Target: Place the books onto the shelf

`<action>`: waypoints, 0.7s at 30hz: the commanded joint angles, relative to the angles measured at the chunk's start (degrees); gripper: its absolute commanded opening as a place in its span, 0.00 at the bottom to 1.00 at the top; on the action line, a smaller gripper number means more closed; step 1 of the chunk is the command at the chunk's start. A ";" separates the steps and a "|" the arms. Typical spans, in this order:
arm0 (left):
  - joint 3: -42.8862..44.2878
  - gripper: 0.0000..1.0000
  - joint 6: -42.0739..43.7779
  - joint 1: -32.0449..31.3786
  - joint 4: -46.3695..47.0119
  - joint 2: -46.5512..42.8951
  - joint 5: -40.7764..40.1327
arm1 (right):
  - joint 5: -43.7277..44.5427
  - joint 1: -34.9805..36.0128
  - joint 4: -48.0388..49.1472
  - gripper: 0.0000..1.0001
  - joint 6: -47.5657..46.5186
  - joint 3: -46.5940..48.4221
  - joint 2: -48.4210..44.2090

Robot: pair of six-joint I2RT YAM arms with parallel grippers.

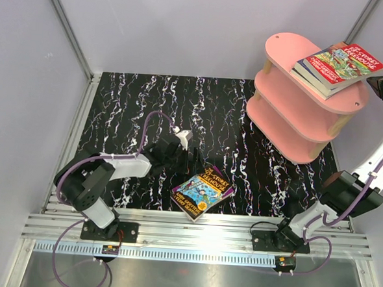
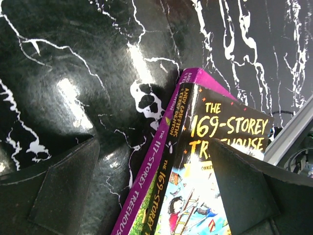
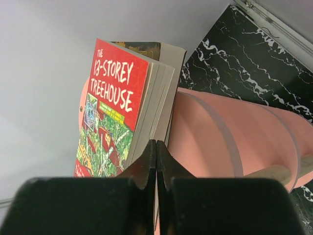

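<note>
Up at the far right of the tabletop (image 1: 135, 107) stands the pink shelf (image 1: 290, 123). On its top board lies a red book (image 1: 339, 65) — "The 13-Storey Treehouse" — face up on a second book (image 1: 311, 74) whose pale page edges show beneath it. The right claw (image 1: 379, 84) hovers just beside this pile, at the right end of the shelf. Its wrist view shows both fingers (image 3: 146, 166) pressed flat together with nothing between them, tips pointing at the page edges of the pile. Whether the tips touch the pages cannot be told.

Two more books lie on the tabletop close to its near edge, between the two arm bases and well apart from the shelf. A black book (image 1: 201, 191), "The 169-Storey Treehouse", rests on a purple book (image 2: 156, 166), set slightly askew so that the purple spine and a corner show along one side. The left claw (image 1: 191, 162) hangs low over the far corner of this pile, spread wide and holding nothing. In its wrist view one finger (image 2: 63, 196) stands over bare marble and the other in front of the black cover — the two spines run up between them.
</note>
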 commanded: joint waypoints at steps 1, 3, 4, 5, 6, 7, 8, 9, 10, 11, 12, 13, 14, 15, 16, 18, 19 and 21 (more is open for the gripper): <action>0.11 0.99 0.52 0.66 -0.79 2.91 1.22 | 0.73 -0.20 0.89 0.00 0.25 3.86 0.57; 0.11 0.99 0.34 0.83 -0.26 3.35 1.57 | 0.47 -0.20 1.06 0.00 0.52 3.95 1.10; 0.11 0.99 0.25 0.83 -0.17 3.61 1.66 | 0.20 -0.20 1.41 0.00 0.60 4.04 1.28; 0.20 0.99 0.34 0.83 0.09 3.87 1.83 | 0.03 -0.20 1.42 0.00 0.78 4.22 1.80; 0.20 0.99 0.25 0.92 0.35 4.05 1.92 | -0.32 -0.20 1.68 0.00 0.87 4.39 2.15; 0.28 0.99 0.25 0.92 0.53 4.40 2.01 | -0.59 -0.20 1.77 0.00 0.95 4.57 2.59; 0.37 0.99 0.16 0.92 0.62 4.84 2.27 | -0.85 -0.20 1.68 0.00 1.13 5.26 3.47; 0.46 0.99 0.16 1.01 0.70 5.11 2.36 | -1.03 -0.20 1.51 0.00 1.22 5.53 3.82; 0.64 0.99 0.25 1.01 0.71 5.28 2.45 | -1.46 -0.20 1.94 0.00 1.31 5.71 4.26; 0.72 0.99 0.25 1.01 0.79 5.63 2.62 | -1.90 -0.20 2.20 0.00 1.48 6.06 4.96; 0.72 0.99 0.25 1.01 0.97 5.72 2.62 | -2.78 -0.20 2.12 0.00 1.57 6.32 5.32; 0.72 0.99 0.16 1.10 1.14 5.81 2.62 | -2.87 -0.03 1.86 0.00 1.31 6.76 5.76; 0.64 0.99 -0.01 1.01 1.23 6.16 2.62 | -2.88 -0.03 1.77 0.00 1.05 7.46 6.37; 0.46 0.99 -0.01 1.01 1.58 6.25 2.62 | -2.88 0.06 1.59 0.00 0.87 7.64 6.64; 0.37 0.99 -0.36 1.10 2.11 6.42 2.71 | -2.79 0.15 1.59 0.00 0.87 7.73 6.64; 0.29 0.99 -0.54 1.01 2.46 6.95 2.97 | -2.70 0.50 1.33 0.00 0.69 8.08 7.08; 0.29 0.99 -0.71 1.01 2.72 7.13 2.98 | -2.61 0.59 1.15 0.00 0.43 8.17 6.99; 0.29 0.99 -0.72 1.01 2.81 7.39 3.06 | -2.35 0.76 0.89 0.00 0.17 7.74 6.82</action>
